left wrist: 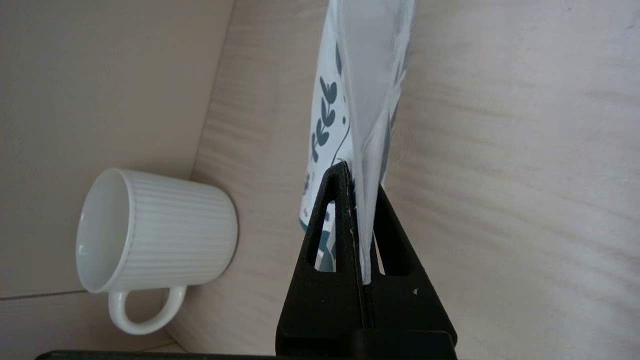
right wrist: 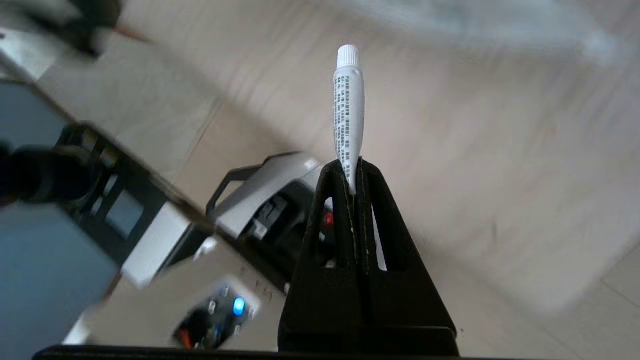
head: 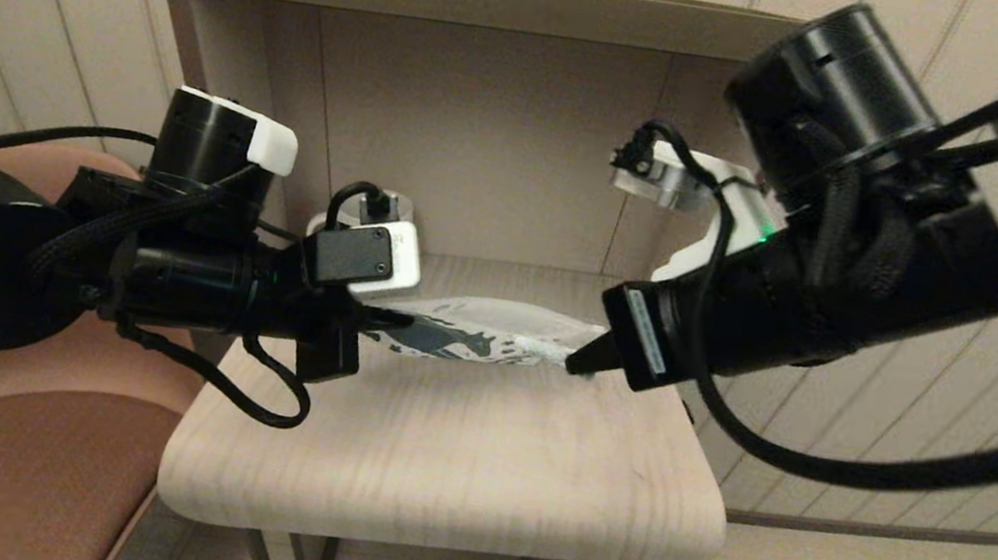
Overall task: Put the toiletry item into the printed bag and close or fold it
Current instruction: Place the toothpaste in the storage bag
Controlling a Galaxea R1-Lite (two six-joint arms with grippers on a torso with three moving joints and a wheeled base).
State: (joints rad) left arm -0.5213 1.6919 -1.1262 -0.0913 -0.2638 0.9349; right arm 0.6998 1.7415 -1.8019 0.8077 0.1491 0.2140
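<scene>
The pale wooden table carries the work, with a walled alcove behind it. Above its middle the printed bag hangs stretched between the two arms, lifted off the wood. The left end effector is clamped on one edge of the bag, the thin film pinched between its closed jaws. The right end effector sits at the bag's other end in the head view, its jaws closed on the crimped tail of the toiletry item, so the cap end points outward. Whether the tube's tip has entered the bag's mouth cannot be told. A white ribbed mug stands upright in the table's back corner, well apart from the action. The chief risk appears to be the mouth: held by a single pinch, the film may collapse flat, so the tube could push against the outside and crumple the bag. The shallow hold on the crimp might also let the tube pivot or slip free.
</scene>
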